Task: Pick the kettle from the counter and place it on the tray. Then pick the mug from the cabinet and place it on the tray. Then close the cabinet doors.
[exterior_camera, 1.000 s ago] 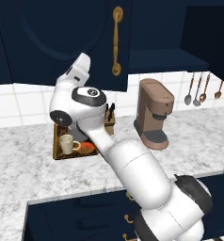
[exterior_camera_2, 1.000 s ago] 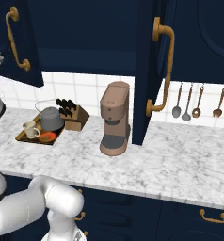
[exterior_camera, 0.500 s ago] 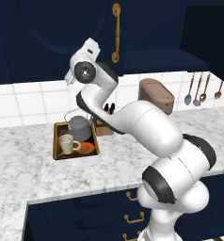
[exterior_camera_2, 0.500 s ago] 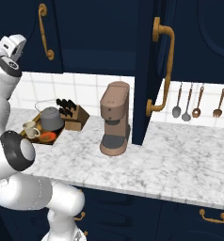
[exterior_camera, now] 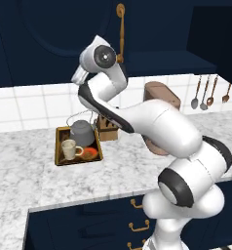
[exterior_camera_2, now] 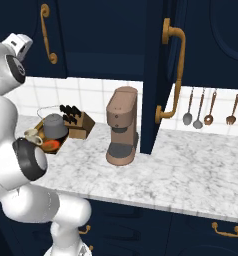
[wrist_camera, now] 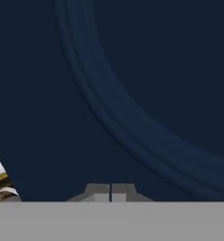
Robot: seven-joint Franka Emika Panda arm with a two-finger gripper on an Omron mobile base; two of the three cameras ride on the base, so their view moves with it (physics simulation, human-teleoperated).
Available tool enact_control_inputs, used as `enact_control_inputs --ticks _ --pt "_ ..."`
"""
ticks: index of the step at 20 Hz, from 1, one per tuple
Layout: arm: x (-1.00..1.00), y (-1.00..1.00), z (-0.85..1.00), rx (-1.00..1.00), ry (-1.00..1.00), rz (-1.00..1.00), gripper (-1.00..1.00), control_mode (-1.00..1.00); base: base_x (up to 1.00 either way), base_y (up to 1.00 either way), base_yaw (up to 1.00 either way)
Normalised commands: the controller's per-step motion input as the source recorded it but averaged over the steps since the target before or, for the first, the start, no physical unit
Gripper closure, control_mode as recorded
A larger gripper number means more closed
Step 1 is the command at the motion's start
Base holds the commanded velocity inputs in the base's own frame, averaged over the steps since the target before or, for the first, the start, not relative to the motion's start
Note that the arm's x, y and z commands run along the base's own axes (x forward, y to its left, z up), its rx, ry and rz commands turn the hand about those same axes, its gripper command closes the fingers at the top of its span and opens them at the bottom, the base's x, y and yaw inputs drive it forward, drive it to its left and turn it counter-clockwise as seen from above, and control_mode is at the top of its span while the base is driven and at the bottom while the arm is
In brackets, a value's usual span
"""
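The hand (wrist_camera: 111,192), fingertips pressed together and empty, is facing the stiff navy arched-panel cabinet door (wrist_camera: 132,84); it is probably swinging easily if pushed near its long brass handle (exterior_camera: 120,29).

tool (wrist_camera: 111,190) faces door panel (wrist_camera: 132,94) close up; open right door (exterior_camera_2: 163,75) juts over counter (exterior_camera_2: 191,175).

Both base views look forward and down over the bench (exterior_camera: 20,161), sharing the tray (exterior_camera: 58,146) (exterior_camera_2: 39,126) from either side; the hand view faces a door (wrist_camera: 132,70) close up.
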Motion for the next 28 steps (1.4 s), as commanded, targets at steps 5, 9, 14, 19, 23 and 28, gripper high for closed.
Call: enact_control_inputs --ticks 5,9,14,19,23,28 --pt "-0.64 -0.25 0.32 0.00 0.00 0.00 1.00 -1.00 0.00 0.00 0.00" --pt "-1.00 -0.24 0.55 0.00 0.00 0.03 1.00 -1.00 0.00 0.00 0.00" --pt "-0.93 -0.53 0.22 0.03 0.00 0.13 1.00 -1.00 0.00 0.00 0.00" --pt "-0.60 -0.84 0.00 0.08 -0.06 0.23 1.00 -1.00 0.00 0.00 0.00" --pt "-0.93 -1.00 0.02 -0.02 -0.06 0.19 1.00 -1.00 0.00 0.00 0.00" --pt "-0.97 -1.00 0.00 -0.02 -0.14 0.04 1.00 -1.00 0.00 0.00 0.00"
